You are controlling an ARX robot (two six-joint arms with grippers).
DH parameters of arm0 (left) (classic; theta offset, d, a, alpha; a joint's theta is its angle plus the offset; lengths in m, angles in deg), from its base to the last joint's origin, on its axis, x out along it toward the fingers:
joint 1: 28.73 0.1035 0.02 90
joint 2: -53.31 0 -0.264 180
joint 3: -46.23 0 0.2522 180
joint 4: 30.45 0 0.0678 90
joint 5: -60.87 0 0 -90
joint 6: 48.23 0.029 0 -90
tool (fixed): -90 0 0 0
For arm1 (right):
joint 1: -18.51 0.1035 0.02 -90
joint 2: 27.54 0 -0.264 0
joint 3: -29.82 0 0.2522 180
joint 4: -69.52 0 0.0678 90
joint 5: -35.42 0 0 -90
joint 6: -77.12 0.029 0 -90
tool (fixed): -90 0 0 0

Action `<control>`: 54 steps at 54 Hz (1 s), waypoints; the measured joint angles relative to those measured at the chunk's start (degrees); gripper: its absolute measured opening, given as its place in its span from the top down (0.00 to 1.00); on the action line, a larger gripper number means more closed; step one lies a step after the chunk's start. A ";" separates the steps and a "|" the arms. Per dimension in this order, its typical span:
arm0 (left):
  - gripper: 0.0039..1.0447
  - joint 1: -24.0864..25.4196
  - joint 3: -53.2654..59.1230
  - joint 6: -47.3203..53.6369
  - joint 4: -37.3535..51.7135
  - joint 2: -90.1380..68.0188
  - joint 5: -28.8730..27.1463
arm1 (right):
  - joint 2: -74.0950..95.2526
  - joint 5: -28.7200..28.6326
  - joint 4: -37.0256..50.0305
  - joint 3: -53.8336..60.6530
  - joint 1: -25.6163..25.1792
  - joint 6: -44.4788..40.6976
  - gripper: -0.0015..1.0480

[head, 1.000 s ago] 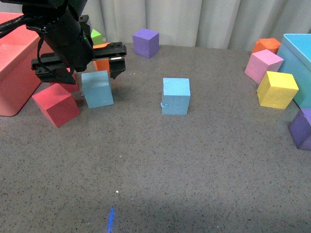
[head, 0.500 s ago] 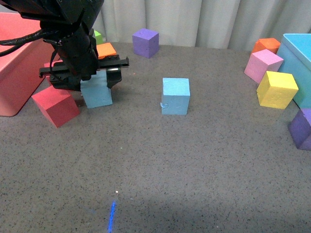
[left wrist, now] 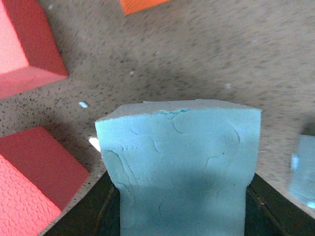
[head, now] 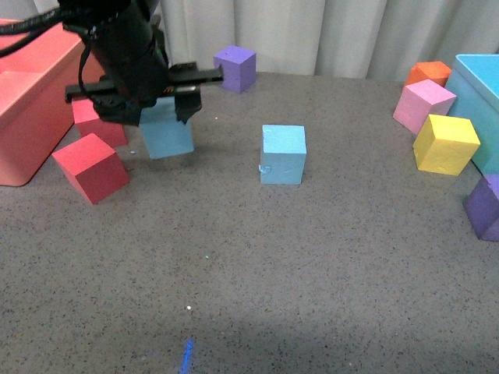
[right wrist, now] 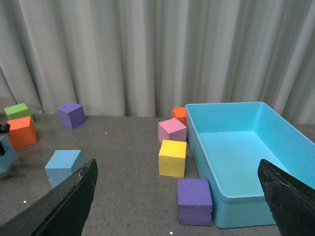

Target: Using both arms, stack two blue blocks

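My left gripper [head: 160,109] is shut on a sky-blue block [head: 168,134] and holds it just above the table at the left. In the left wrist view that block [left wrist: 179,167] fills the space between the black jaws. The second blue block [head: 283,153], with a small nick on its front face, sits on the table to the right of it, apart; it also shows in the right wrist view [right wrist: 63,166]. My right gripper [right wrist: 179,196] is open and empty, raised far from both blocks, and is out of the front view.
Two red cubes [head: 90,167] and a red bin [head: 27,101] lie left of the held block. A purple cube [head: 235,68] sits behind. At the right stand a turquoise bin [head: 477,101], pink [head: 422,106], yellow [head: 444,143], orange [head: 427,74] and purple [head: 485,206] cubes.
My left gripper has closed on the blue block and lifted it off the table, shifting slightly right and away. The other blue block has not moved.
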 joint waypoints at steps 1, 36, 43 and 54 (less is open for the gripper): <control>0.55 -0.26 0.00 0.00 -0.02 0.37 -0.07 | 0.00 0.00 0.00 0.00 0.00 0.00 0.09; 0.57 -16.04 -9.92 -2.56 -7.02 0.15 -4.09 | 0.00 0.00 0.00 0.00 0.00 0.00 0.09; 0.57 -17.49 -13.00 -2.51 -8.63 -2.27 -4.72 | 0.00 0.00 0.00 0.00 0.00 0.00 0.09; 0.57 -17.59 -15.87 -2.23 -9.68 -4.68 -5.75 | 0.00 0.00 0.00 0.00 0.00 0.00 0.09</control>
